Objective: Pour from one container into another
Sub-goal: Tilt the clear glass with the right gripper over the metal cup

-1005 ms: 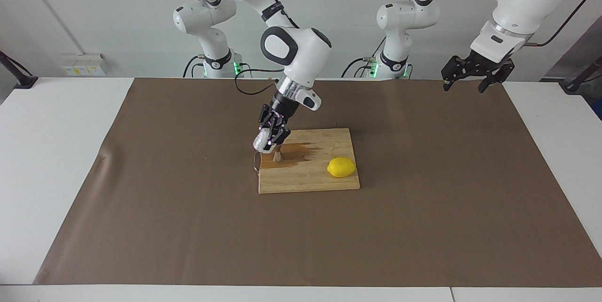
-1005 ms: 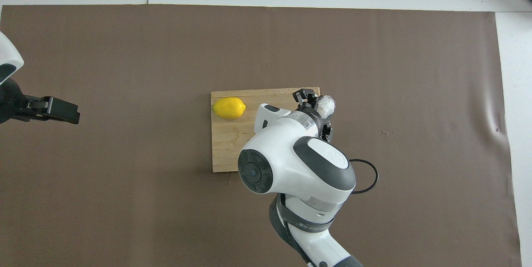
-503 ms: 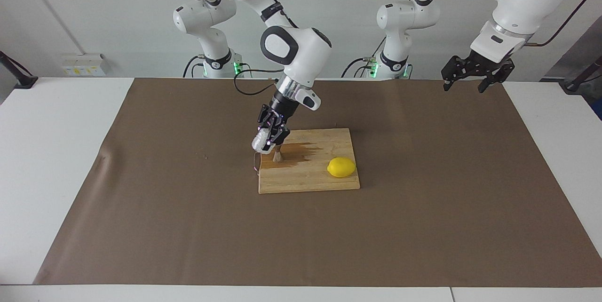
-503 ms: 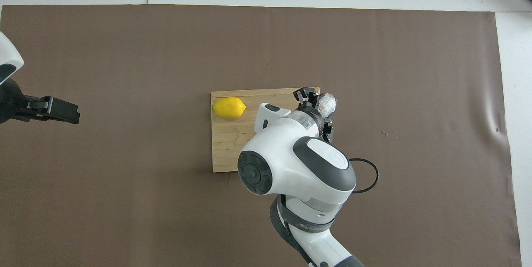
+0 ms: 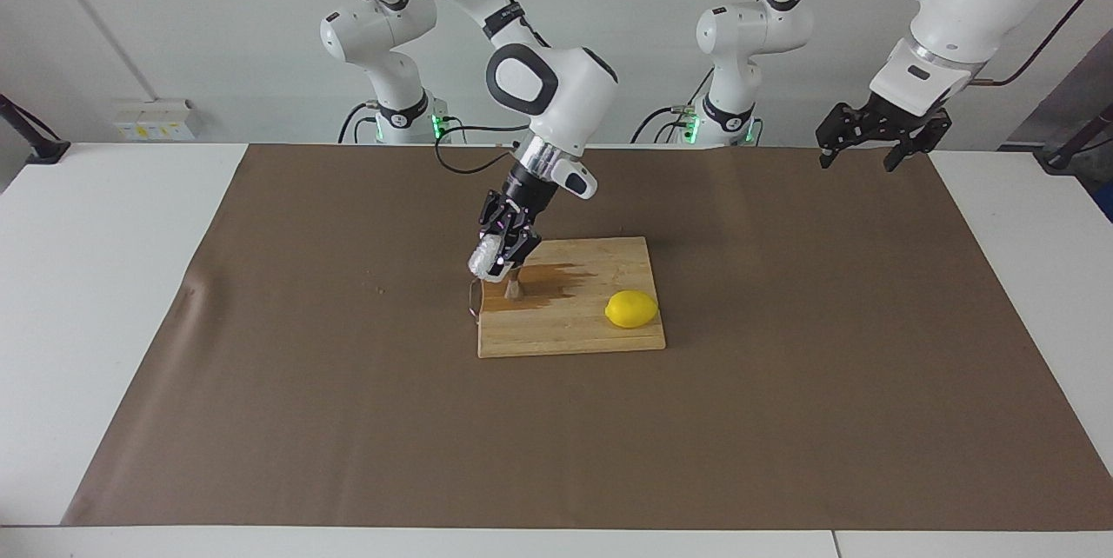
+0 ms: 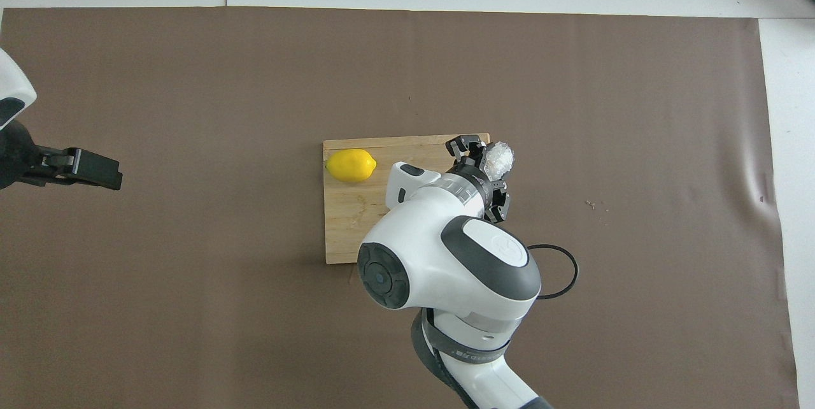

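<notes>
1. Cup (image 5: pixel 483 260) sits tilted in the right gripper (image 5: pixel 500 261), whose fingers are closed on it, just above the jigger (image 5: pixel 514 287).
2. In the overhead view the cup (image 6: pixel 498 160) shows as a whitish faceted lump hanging over the board's edge at the right arm's end, at the corner farther from the robots.
3. Jigger stands upright on the board (image 5: pixel 574 334), near the corner at the right arm's end; only its lower cone shows below the gripper in the facing view.
4. In the overhead view the jigger is hidden under the right gripper (image 6: pixel 485 167) and the wrist.
5. A dark wet-looking stain (image 5: pixel 556 280) spreads on the board from the jigger's foot toward the board's middle.
6. Lemon (image 5: pixel 631 309) lies on the board at the edge toward the left arm's end, well apart from the jigger; in the overhead view the lemon (image 6: pixel 351 165) is at the corner farther from the robots.
7. Board (image 6: pixel 347 230) lies about mid-table on the brown mat (image 5: pixel 348 419), which covers most of the white table (image 5: pixel 78 280).
8. Left gripper (image 5: pixel 869 149) waits in the air with its fingers spread wide and nothing between them, over the mat's edge at the left arm's end, about midway along it.
9. In the overhead view the left gripper (image 6: pixel 95 170) juts in over the mat's edge at that end.
10. A black cable loop (image 6: pixel 560 269) hangs beside the right arm.
</notes>
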`<state>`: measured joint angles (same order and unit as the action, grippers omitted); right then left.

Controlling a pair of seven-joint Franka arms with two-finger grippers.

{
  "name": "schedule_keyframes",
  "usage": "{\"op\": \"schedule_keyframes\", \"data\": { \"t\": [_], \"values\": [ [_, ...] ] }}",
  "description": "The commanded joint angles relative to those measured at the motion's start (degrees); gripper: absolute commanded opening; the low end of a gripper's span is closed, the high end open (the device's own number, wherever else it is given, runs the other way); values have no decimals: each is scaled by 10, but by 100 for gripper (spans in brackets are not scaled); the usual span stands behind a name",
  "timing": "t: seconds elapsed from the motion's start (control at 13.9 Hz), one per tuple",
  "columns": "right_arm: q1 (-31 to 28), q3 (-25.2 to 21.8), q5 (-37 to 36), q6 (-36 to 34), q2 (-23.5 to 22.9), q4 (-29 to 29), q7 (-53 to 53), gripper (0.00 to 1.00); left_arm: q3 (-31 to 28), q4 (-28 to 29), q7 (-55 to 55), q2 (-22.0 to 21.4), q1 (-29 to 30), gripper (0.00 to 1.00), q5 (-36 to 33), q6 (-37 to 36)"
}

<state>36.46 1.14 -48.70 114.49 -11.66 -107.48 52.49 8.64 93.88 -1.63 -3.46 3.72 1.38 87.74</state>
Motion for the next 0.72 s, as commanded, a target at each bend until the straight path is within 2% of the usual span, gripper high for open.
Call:
{"op": "schedule_keyframes", "data": {
  "t": [0.0,0.14,0.36,0.65],
  "values": [
    [-5,4,-11,-6,24,-23,-14,0,1,1,4,-7,4,100,4,-9],
    [-8,4,4,-8,25,-22,-16,0,1,1,4,-7,4,100,4,-9],
    [-33,4,82,-8,32,-22,-16,0,1,1,4,-7,4,100,4,-9],
    [-44,4,128,-8,32,-13,-11,0,1,1,4,-7,4,100,4,-9]
  ]
}}
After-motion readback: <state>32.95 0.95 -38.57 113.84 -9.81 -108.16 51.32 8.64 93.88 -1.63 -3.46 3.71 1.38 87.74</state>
